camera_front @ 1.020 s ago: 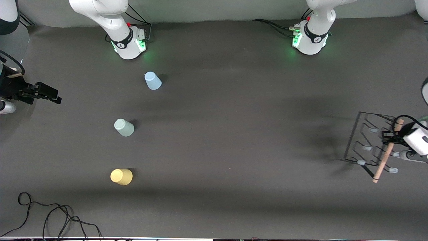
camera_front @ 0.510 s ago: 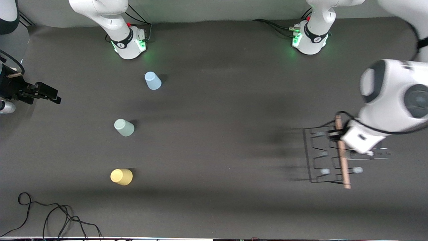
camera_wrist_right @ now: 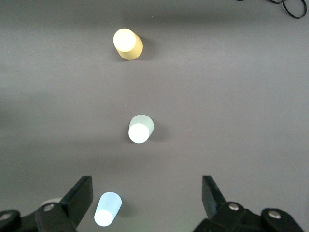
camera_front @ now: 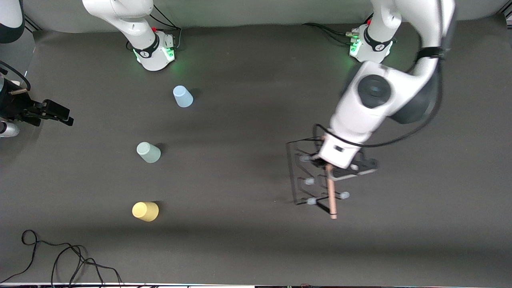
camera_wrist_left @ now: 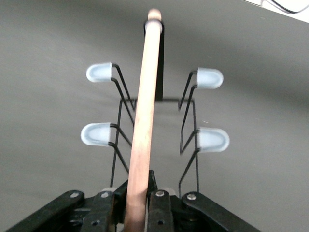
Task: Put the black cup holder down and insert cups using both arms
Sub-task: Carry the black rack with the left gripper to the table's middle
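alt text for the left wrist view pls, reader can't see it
The left claw is shut on the light wooden rod of the black cup holder. Four pale-tipped pegs show, two on each side of the rod, over the dark table.

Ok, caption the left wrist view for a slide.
Left claw shut on the rack's wooden rod, carried above the table.
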{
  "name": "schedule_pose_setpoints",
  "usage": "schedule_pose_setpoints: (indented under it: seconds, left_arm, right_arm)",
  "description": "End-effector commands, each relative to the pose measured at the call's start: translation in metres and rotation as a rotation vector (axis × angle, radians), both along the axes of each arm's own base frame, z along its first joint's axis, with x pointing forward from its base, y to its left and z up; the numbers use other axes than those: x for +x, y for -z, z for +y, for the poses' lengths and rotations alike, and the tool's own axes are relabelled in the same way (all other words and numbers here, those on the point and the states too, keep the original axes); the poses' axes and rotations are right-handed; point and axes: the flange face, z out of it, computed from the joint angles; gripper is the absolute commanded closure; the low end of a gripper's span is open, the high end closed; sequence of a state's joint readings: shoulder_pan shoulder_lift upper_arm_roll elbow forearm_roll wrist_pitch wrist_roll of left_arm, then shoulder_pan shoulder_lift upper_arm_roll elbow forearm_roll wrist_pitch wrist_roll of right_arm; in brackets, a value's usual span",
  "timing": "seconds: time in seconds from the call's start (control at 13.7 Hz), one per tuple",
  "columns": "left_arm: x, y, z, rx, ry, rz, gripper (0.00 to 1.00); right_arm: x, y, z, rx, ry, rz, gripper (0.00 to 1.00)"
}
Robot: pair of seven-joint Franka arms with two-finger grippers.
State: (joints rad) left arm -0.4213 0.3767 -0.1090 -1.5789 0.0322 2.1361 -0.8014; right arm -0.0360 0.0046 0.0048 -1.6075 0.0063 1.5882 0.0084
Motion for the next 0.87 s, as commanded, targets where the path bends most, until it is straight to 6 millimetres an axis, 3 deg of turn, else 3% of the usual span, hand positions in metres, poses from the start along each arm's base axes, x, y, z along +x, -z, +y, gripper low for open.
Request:
schedule_pose_setpoints:
  seconds: [0.0,0.07,0.29,0.51,0.58,0.8]
  left_arm:
    - [-0.017,0.005,-0.063,-0.020,-0.009,-0.012,1.00]
    - [-0.032,0.014,-0.089,-0.023,0.022,-0.013,1.00]
    - [-0.059,0.020,-0.136,-0.034,0.068,-0.010,1.00]
    - [-0.087,0.039,-0.188,-0.064,0.082,-0.015,1.00]
    - [-0.086,0.042,-0.198,-0.084,0.065,-0.027,1.00]
    - [-0.114,0.071,-0.239,-0.047,0.084,-0.047,1.00]
  right_arm:
    - [-0.003,-0.001,0.000,-0.004,0.002,-0.010,0.00]
    - [-0.003,-0.001,0.000,-0.004,0.002,-0.010,0.00]
    - [-0.003,-0.001,0.000,-0.004,0.002,-0.010,0.00]
    - [-0.004,-0.001,0.000,-0.004,0.002,-0.010,0.00]
    - [-0.004,-0.002,-0.001,-0.004,0.003,-0.010,0.00]
    - [-0.004,0.000,-0.002,-0.004,0.005,-0.008,0.00]
